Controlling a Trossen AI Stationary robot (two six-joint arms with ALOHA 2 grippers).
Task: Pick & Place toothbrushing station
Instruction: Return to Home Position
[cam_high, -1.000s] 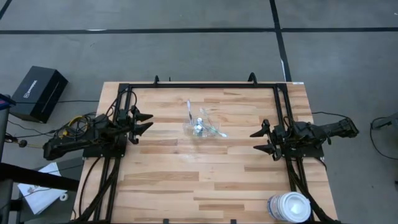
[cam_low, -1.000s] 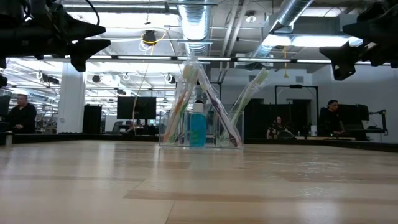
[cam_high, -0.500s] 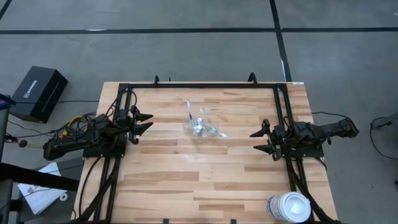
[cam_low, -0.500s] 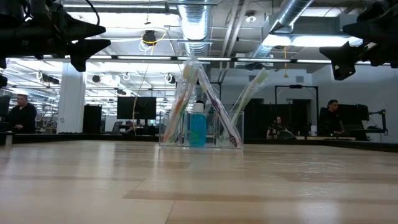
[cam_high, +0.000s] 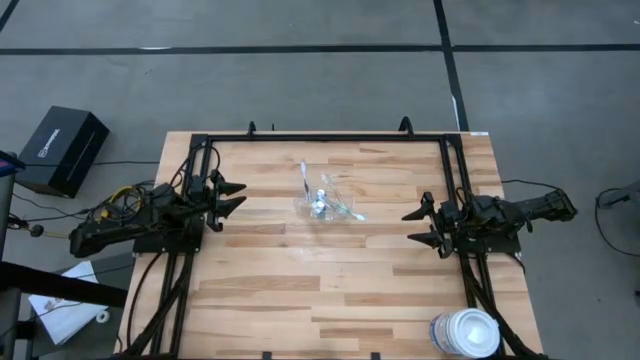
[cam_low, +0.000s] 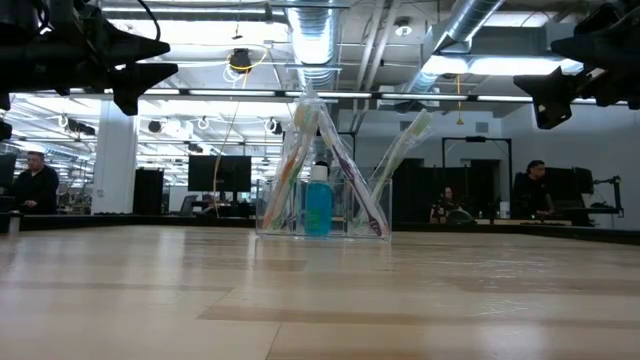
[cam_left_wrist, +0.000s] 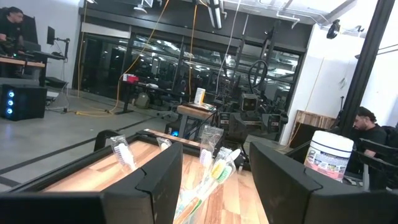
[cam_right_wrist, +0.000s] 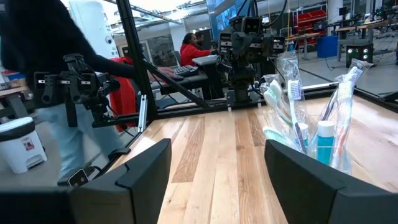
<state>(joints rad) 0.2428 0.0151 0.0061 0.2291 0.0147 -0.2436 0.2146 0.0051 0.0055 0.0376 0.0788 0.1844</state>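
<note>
The toothbrushing station (cam_high: 322, 203) stands on its base on the wooden table, toward the far middle: a small clear container (cam_low: 322, 208) with several pale toothbrushes (cam_right_wrist: 290, 106) leaning in it and a small bottle of blue-teal liquid upright inside. It also shows in the left wrist view (cam_left_wrist: 208, 174). My left gripper (cam_high: 232, 196) hovers open above the table at the station's left. My right gripper (cam_high: 419, 225) hovers open at its right. Neither touches anything.
A large white round tub (cam_high: 466, 333) stands at the table's near right corner. A black frame (cam_high: 325, 137) runs along the table's far edge and sides. A black box (cam_high: 62, 150) sits on the floor at the left. People show in the room beyond.
</note>
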